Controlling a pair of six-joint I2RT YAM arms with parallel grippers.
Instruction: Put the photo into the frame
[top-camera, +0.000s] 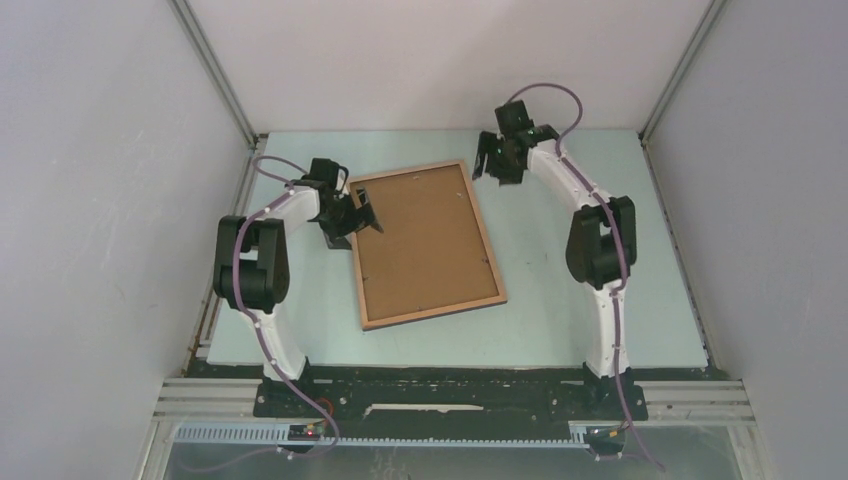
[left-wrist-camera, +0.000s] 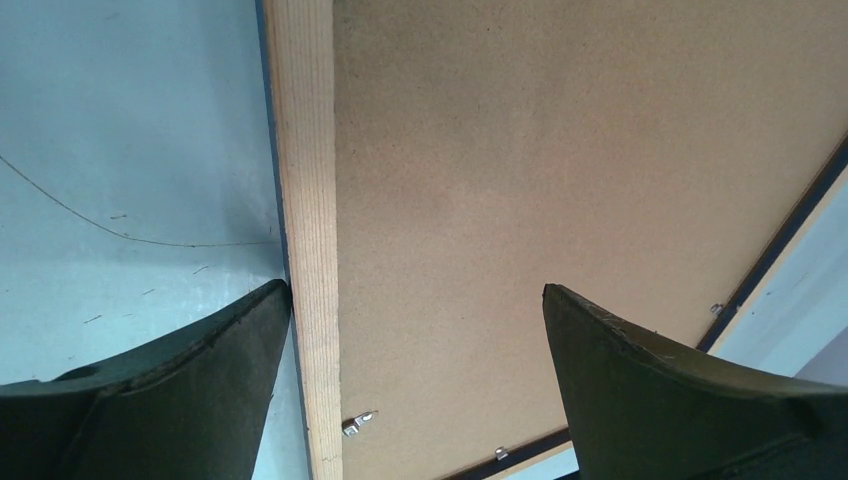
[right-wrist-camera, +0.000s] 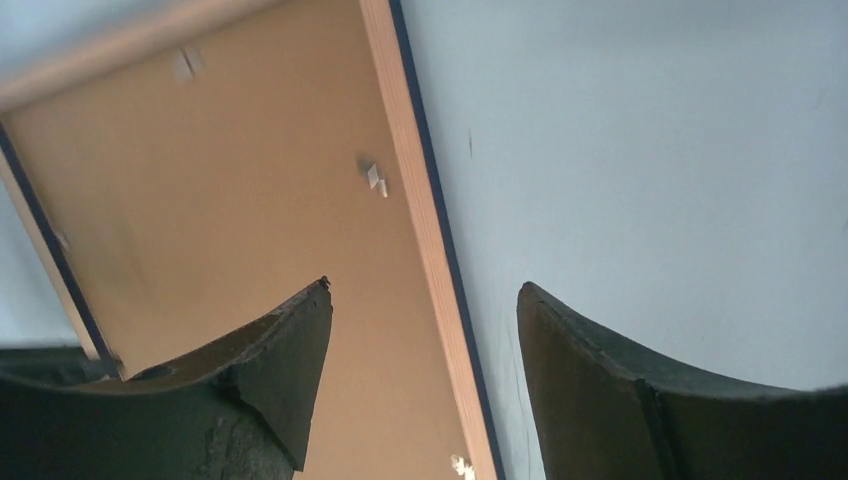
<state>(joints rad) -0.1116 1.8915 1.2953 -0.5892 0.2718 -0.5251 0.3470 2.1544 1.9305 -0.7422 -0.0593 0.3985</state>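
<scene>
The frame (top-camera: 435, 311) lies flat mid-table, brown wood face up. The photo (top-camera: 425, 240) lies inside it with its plain fibreboard back up; the beach picture is hidden. My left gripper (top-camera: 362, 215) is open and empty over the frame's left side. In the left wrist view its jaws (left-wrist-camera: 414, 288) straddle the wooden strip (left-wrist-camera: 310, 250) and the fibreboard (left-wrist-camera: 560, 150). My right gripper (top-camera: 497, 165) is open and empty by the frame's far right corner. In the right wrist view its jaws (right-wrist-camera: 425, 285) straddle the frame's edge (right-wrist-camera: 420, 220) next to the board (right-wrist-camera: 230, 200).
Small metal tabs (left-wrist-camera: 355, 424) (right-wrist-camera: 376, 180) sit along the frame's inner edge. The pale blue table (top-camera: 606, 168) is boxed in by grey walls (top-camera: 100, 200) left, right and behind. A black base rail (top-camera: 440, 390) runs along the near edge.
</scene>
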